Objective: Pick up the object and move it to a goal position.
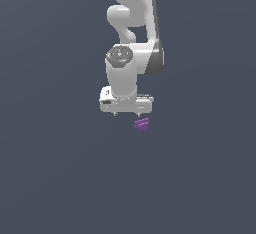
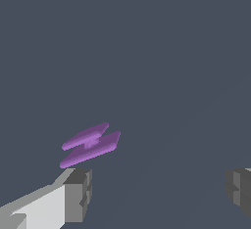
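Observation:
The object (image 1: pixel 142 124) is a tiny purple blocky piece with a dark groove across it. In the exterior view it lies on the grey floor just below the white gripper (image 1: pixel 126 113) and slightly toward that view's right. In the wrist view the purple object (image 2: pixel 90 145) appears as two flat purple slabs joined in the middle. It lies just beyond one grey fingertip (image 2: pixel 78 194). The gripper (image 2: pixel 159 190) is open wide and empty; the other fingertip (image 2: pixel 239 189) is far from the object. The object is outside the gap between the fingers.
A plain dark grey floor (image 1: pixel 60 178) fills both views. The white arm (image 1: pixel 132 23) rises behind the gripper toward the top of the exterior view. No other objects show.

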